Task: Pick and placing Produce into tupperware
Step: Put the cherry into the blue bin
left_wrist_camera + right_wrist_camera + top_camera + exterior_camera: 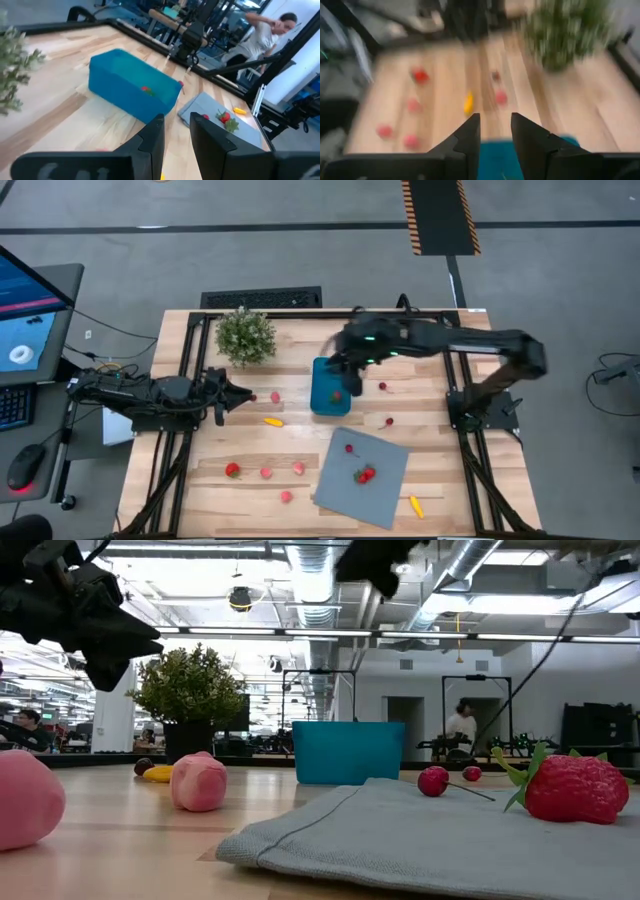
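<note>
High view shows the right pincer (pixel 340 372) above the blue tub (pixel 330 387), partly open and holding nothing. One red piece (pixel 337 394) lies inside. A sideways bump could tip the tub. Left pincer (pixel 245 396) waits, slightly open, empty. About eleven pieces sit on the counter (pixel 300 355); one mat (pixel 362 476), one plant (pixel 245 335).

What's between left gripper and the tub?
High view: a small pink piece lies on the wood between the left gripper and the teal tub; so do a dark red piece and a yellow one.
</note>
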Robot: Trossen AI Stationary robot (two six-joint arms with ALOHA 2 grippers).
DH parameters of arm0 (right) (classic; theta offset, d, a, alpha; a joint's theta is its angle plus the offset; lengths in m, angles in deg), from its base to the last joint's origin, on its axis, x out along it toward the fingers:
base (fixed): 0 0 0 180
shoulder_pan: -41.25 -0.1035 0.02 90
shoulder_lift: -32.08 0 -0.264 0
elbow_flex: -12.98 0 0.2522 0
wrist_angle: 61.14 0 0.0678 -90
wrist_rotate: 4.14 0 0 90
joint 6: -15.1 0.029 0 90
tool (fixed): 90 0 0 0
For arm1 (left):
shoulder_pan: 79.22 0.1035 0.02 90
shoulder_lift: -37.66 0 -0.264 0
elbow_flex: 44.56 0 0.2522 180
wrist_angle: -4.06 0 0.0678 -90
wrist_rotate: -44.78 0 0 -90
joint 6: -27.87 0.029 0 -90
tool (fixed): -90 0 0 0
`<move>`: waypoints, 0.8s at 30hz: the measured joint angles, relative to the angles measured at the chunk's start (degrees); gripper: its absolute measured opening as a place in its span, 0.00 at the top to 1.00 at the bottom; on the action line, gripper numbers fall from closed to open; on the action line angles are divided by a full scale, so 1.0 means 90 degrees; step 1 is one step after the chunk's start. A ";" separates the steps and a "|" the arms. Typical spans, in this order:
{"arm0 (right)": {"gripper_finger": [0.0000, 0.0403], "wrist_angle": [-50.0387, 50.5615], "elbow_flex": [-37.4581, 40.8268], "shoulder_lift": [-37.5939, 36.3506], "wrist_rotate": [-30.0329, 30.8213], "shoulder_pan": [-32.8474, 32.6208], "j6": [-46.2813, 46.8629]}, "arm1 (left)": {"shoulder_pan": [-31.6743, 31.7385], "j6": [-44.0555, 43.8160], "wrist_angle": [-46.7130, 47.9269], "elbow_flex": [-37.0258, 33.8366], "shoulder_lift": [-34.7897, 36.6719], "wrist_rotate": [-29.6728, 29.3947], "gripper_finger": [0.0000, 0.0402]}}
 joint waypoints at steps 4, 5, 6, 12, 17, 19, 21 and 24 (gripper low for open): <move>0.67 -0.0636 0.1109 -0.1146 0.0655 -0.0321 0.0305 | 0.0000 0.0191 -0.0197 0.0000 0.0002 0.0003 0.79; 0.68 -0.0740 0.1419 -0.1397 0.0849 -0.0427 0.0347 | 0.0000 0.0212 -0.0186 0.0000 0.0002 0.0008 0.79; 0.68 -0.0956 0.1703 -0.1615 0.1016 -0.0542 0.0404 | 0.0000 0.0215 -0.0185 0.0000 0.0002 0.0047 0.79; 0.68 -0.2595 0.3613 -0.2835 0.1392 -0.1182 0.0972 | 0.0000 0.0144 -0.0154 0.0000 0.0001 0.0312 0.79; 0.67 -0.4361 0.4967 -0.3311 0.1408 -0.1599 0.1312 | 0.0000 0.0717 -0.0143 0.0000 0.0000 0.0454 0.79; 0.67 -0.4669 0.5323 -0.3357 0.1407 -0.1709 0.1466 | 0.0000 0.0889 -0.0125 0.0000 0.0000 0.0491 0.79; 0.67 -0.4881 0.5562 -0.3355 0.1418 -0.1815 0.1562 | 0.0000 0.0990 -0.0091 0.0000 -0.0002 0.0416 0.79; 0.67 -0.5415 0.5881 -0.3357 0.1572 -0.2056 0.1592 | 0.0000 0.1008 0.0102 0.0000 -0.0002 0.0008 0.79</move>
